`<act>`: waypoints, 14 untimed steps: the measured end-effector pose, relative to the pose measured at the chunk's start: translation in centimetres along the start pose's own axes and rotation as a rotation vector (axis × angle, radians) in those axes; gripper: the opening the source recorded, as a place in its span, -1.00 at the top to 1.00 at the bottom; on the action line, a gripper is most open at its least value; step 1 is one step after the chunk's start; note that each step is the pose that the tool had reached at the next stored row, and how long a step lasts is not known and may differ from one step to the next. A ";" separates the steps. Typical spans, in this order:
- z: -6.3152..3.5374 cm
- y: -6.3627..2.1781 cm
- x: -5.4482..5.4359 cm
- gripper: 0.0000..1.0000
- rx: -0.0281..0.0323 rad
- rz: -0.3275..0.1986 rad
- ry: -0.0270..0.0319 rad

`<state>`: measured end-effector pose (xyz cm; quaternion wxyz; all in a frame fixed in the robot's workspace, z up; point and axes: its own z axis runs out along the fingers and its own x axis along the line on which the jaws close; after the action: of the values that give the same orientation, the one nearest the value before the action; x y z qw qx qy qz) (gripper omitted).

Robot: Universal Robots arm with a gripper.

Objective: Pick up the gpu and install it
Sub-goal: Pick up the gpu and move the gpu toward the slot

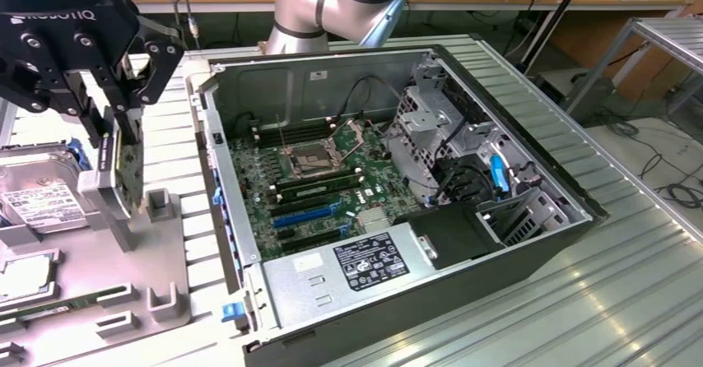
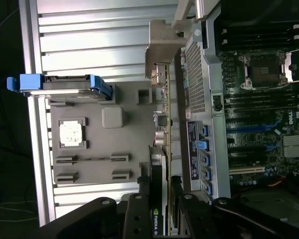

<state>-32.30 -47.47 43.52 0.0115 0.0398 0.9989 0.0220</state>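
Presently claw [image 1: 114, 132] clenched on gpu [image 1: 127, 178], card upright by tray [image 1: 165, 248], likely so edge meets motherboard [image 1: 318, 178] slot.

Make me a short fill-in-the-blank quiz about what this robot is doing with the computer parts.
1. The gripper is closed on the ___.
2. The computer case lies on the table with its upper side ___, so its insides show.
3. The hard drive on the gray tray has ___ side rails.

Missing words: graphics card; open; blue.
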 end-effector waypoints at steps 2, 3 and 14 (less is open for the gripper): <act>0.01 0.05 -0.3 0.47 0.0000 0.000 0.0000; 0.02 0.06 -0.5 0.47 0.0000 0.000 0.0000; 0.05 0.19 -1.6 0.47 0.0000 0.000 -0.0001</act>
<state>-30.67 -47.41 43.51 0.0116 0.0399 0.9989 0.0220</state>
